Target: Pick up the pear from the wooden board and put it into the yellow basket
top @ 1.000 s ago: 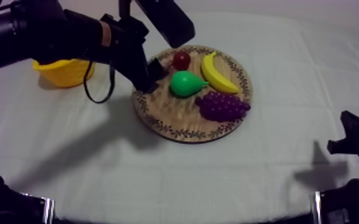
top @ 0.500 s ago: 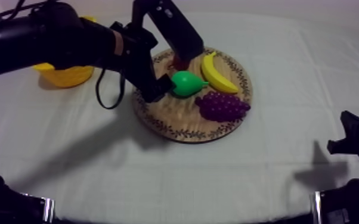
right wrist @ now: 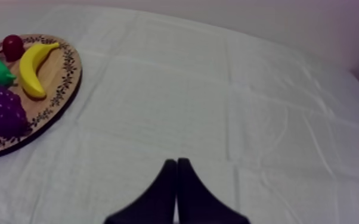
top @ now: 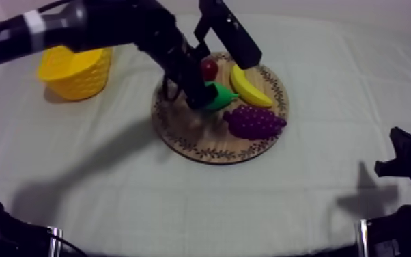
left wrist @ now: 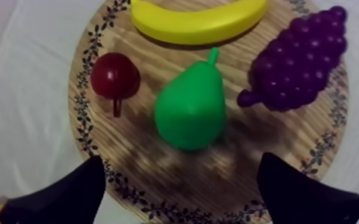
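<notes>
Four fruits: the pear [left wrist: 191,110], a banana [left wrist: 197,24], a bunch of grapes [left wrist: 301,59] and a small red fruit [left wrist: 115,74] lay on the round wooden board [left wrist: 140,53].
Pear's place: it was at the middle of the board, with the small red fruit to one side, the grapes to the other and the banana beyond its stem.
Pear's axis: it lay on its side. Its long axis ran from the broad base, nearest the left fingers, to the stem, which pointed toward the banana.
Left side: the left gripper [left wrist: 180,170] had its fingers spread wide with nothing between them. The pear lay ahead of the gap, untouched.
Top view: the left arm stretched in from the upper left and covered the pear's broad end, leaving the stem end clear. The yellow basket [top: 75,72] stood on the counter [top: 112,191], well apart from the board.
Right side: the right gripper [right wrist: 176,162] had its fingers pressed together in a narrow wedge, holding nothing, over bare cloth well apart from the board.
Right wrist view: the board's near rim was visible, with the pear between the small red fruit and the grapes.
</notes>
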You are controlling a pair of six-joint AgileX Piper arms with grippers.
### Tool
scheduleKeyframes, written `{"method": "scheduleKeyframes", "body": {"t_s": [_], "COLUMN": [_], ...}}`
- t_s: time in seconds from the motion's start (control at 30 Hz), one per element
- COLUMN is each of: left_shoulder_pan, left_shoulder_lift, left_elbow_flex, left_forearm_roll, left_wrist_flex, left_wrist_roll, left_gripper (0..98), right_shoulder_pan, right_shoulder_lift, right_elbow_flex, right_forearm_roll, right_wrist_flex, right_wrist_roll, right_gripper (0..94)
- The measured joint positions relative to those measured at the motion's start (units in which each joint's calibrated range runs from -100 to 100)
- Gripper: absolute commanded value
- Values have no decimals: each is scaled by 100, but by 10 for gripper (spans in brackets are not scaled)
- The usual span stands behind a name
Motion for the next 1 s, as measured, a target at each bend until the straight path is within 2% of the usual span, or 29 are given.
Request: {"method": "scheduleKeyframes", "body": {"t_s": [0.2,0.4,0.63,0.83,1.0], "left_shoulder_pan": [4,12,29,94,111], "left_shoulder_lift": [1033,1636,2130,2448,2478], "left_elbow_flex": [-1130,-1906,-2361,-2720,-2819], "left_forearm_roll": [30,11,-138,-282,-402], "left_wrist_flex": [925,1479,1833,2099,2168], "left_wrist_roll": [-106,-63,130,339,499], "left_gripper": [927,853,660,563,522], "right_shoulder_pan": [0,0,0,0,0], "right_shoulder_lift": [0,0,0,0,0], "right_elbow_flex": [0,0,0,0,0], "right_forearm_roll": [0,0,0,0,0], "right_wrist_flex": [0,3,3,3,3], "right_wrist_roll": [0,0,0,0,0], "right_gripper": [3,3,3,3,3]}}
